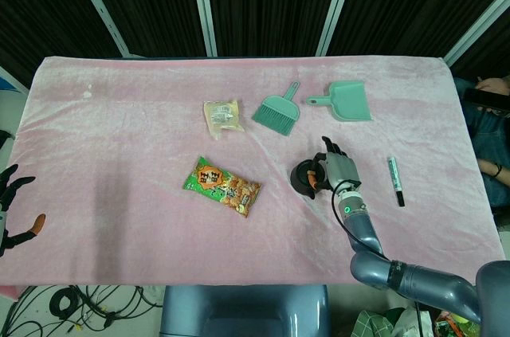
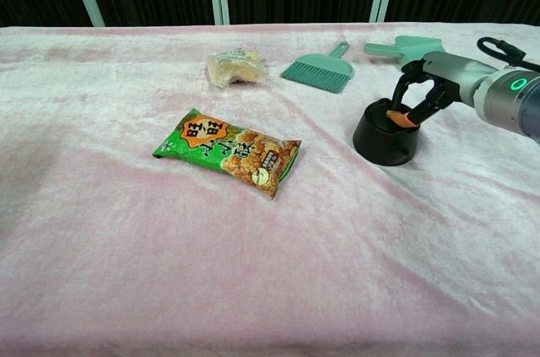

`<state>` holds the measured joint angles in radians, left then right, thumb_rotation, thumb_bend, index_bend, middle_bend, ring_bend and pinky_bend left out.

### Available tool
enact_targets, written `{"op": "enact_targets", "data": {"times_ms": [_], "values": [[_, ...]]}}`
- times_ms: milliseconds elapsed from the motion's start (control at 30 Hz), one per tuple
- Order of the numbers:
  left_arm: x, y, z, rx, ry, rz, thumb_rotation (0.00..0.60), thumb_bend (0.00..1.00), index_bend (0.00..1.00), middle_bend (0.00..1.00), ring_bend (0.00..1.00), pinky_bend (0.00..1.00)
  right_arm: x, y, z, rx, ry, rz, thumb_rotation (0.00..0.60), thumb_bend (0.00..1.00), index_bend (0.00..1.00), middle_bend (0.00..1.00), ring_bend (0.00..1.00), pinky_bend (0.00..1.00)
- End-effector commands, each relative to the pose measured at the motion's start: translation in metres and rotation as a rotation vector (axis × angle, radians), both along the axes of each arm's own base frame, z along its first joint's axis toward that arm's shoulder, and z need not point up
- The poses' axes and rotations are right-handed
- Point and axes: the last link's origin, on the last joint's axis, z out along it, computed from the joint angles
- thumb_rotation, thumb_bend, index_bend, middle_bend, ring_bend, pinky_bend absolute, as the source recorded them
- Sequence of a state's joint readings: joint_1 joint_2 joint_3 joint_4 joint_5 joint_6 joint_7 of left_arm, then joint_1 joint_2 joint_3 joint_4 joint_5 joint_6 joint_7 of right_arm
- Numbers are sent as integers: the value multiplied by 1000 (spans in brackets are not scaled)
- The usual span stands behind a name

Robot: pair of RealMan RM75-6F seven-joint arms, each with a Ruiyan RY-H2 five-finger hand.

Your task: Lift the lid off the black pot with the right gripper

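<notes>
Black pot (image 2: 384, 133) upright on pink worktop (image 2: 126, 230); right hand (image 2: 439, 78) curled over lid (image 2: 400, 116), fingertips touching. Left hand (image 1: 12, 205) spread, holding nothing.

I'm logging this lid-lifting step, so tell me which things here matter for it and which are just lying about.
Part of the job:
black pot
black lid
right hand, fingers on the lid

Just lying about:
green snack bag
clear wrapped packet
brush
dustpan
marker
left hand

Right hand (image 2: 422, 87) sits over the black pot (image 2: 384, 133), fingers (image 2: 403, 117) (orange-tipped) on its lid (image 2: 381, 110).
</notes>
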<state>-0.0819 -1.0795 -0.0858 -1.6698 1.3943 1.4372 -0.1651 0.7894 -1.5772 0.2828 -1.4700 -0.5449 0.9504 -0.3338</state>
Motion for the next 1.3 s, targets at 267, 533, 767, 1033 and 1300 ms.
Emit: {"op": "enact_targets", "data": {"times_ms": [267,533,767,1033,1300], "values": [[0,-1,1,4,1,-1,600,335,204,25,0,0,1,1,0,3,0,5,600,317,600,0,61,139],[0,0,0,2,1,-1,600,335,204,25,0,0,1,1,-1,3,-3,6,600,317,611,0,61,139],[0,0,0,1,1,0,600,335,204,25,0,0,1,0,-1,4,-2,6,600,317,613,0,61,139],[0,-1,0,1,2,-1,600,335,204,25,0,0,2,0,1,-2,-9,9,600,317,623,0,62,139],[0,-1,1,1,0,0,600,335,204,25,0,0,8,-6,10,-37,-66,19,600,317,628,0,66,139]]}}
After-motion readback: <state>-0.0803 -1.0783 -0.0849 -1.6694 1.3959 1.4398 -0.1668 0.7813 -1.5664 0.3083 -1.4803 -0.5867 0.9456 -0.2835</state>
